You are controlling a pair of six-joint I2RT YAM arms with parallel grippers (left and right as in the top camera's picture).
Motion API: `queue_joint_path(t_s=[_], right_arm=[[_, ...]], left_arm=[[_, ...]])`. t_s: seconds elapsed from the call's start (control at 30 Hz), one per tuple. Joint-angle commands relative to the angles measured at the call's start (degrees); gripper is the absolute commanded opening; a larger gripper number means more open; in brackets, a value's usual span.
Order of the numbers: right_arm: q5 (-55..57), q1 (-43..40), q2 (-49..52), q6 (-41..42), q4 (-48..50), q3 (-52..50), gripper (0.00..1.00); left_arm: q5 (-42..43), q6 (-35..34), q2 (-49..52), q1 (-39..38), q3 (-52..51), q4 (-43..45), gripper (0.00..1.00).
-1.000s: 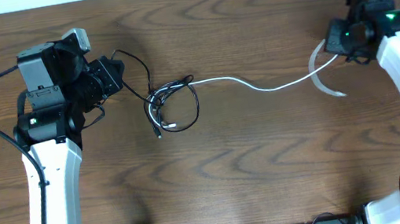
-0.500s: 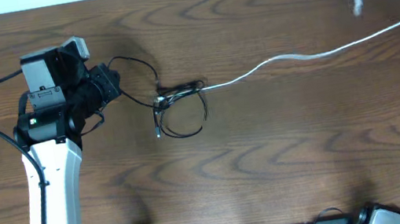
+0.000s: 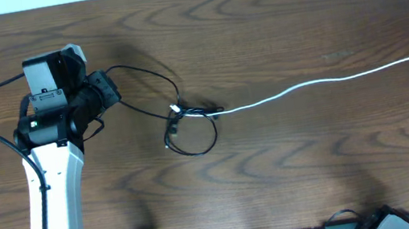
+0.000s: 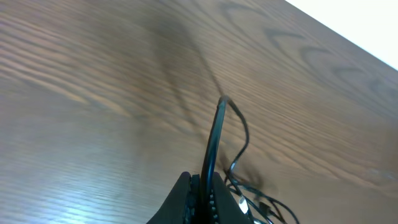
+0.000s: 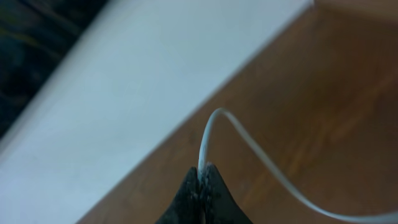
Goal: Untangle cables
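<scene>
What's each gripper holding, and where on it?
Left gripper pinches the thin black cable, right gripper the thin white cable; how near an end each hold sits cannot be told.

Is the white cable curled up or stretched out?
Stretched out: the white cable runs nearly straight from the black cable to the right edge.

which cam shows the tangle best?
Overhead: the tangle lies whole, black cable looped, white cable running off-frame. Left wrist catches only its edge at frame bottom; right wrist shows just white cable.
</scene>
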Motion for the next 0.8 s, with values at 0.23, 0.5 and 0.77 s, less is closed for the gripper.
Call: queue_joint_path(t_s=[0.23,0.5,0.77], right_arm=[[13.4,1.5,6.7,-6.3,-11.2,0.4,0.01],[3.6,11.9,11.9,-20.4,-17.1,0.4,0.01],[3.9,23.1,20.2,-22.3,-15.8,0.4,0.02]], left_arm=[[-15.7,-4.5,1.3,0.3,1.6,0.2,0.07],[4.0,-1.0,1.4,0.1,1.6,-1.0,0.07],[19.7,1.6,1.4,0.2,1.6,-3.0,0.08]])
